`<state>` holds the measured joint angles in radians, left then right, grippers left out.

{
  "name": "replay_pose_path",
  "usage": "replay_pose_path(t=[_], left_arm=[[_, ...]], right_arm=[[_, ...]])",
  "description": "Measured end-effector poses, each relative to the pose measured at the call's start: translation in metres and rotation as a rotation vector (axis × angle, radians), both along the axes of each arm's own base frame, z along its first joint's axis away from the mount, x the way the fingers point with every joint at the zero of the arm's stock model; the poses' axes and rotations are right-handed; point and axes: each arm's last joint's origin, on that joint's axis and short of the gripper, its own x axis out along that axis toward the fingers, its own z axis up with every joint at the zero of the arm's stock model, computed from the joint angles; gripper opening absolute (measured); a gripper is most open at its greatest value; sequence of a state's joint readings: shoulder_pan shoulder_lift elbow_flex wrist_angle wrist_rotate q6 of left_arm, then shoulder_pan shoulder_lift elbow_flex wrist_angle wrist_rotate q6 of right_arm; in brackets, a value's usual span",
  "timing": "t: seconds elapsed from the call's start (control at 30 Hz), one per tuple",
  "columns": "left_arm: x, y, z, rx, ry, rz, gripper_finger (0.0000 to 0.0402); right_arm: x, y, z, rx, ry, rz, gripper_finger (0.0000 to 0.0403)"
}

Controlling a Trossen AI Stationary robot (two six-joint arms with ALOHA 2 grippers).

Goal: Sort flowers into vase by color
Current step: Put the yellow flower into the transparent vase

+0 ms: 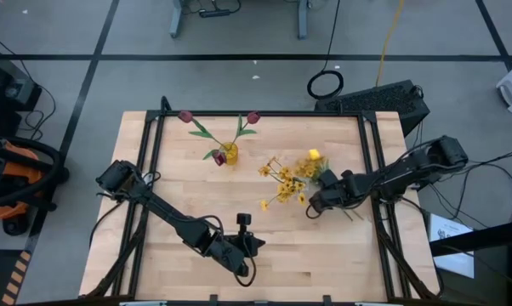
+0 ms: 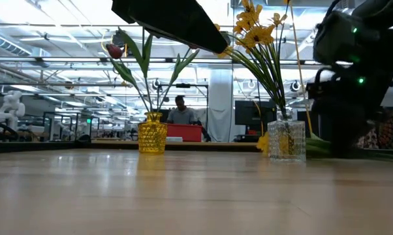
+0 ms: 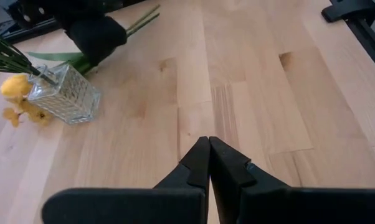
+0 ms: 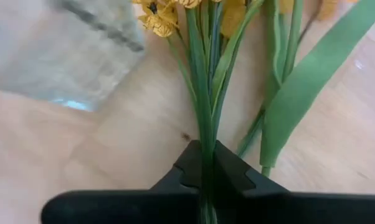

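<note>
The table (image 1: 196,195) is pale, smooth wood planks with visible grain and a faint sheen. The clear vase (image 3: 66,93) looks like faceted cut glass, the yellow vase (image 2: 152,136) like glossy knobbed glass. Both grippers' fingers (image 3: 200,163) look matt black plastic.

Pale wooden slatted table top (image 1: 264,242) in a black metal frame (image 1: 147,170). Off the far edge, on grey floor: a black coiled cable loop (image 1: 325,84). Beyond the far edge in the low view: a person (image 2: 180,111) behind a red box (image 2: 184,132).

Both hands (image 3: 208,163) (image 4: 205,163) closed
</note>
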<state>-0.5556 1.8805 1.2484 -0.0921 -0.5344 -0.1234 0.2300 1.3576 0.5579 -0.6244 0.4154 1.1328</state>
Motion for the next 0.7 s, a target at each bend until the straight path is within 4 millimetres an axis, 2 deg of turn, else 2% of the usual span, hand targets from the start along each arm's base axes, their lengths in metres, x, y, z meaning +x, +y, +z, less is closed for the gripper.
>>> replay_pose_path(t=[0.47,0.7], left_arm=[[0.000,-0.001,0.001,-0.011,-0.004,-0.005,0.0012],[0.000,-0.001,0.001,-0.013,-0.004,-0.006,0.0012]], right_arm=[[-0.024,0.004,0.045,0.022,-0.219,0.044,0.0006],[-0.038,0.003,0.064,-0.046,-0.333,0.060,0.0006]])
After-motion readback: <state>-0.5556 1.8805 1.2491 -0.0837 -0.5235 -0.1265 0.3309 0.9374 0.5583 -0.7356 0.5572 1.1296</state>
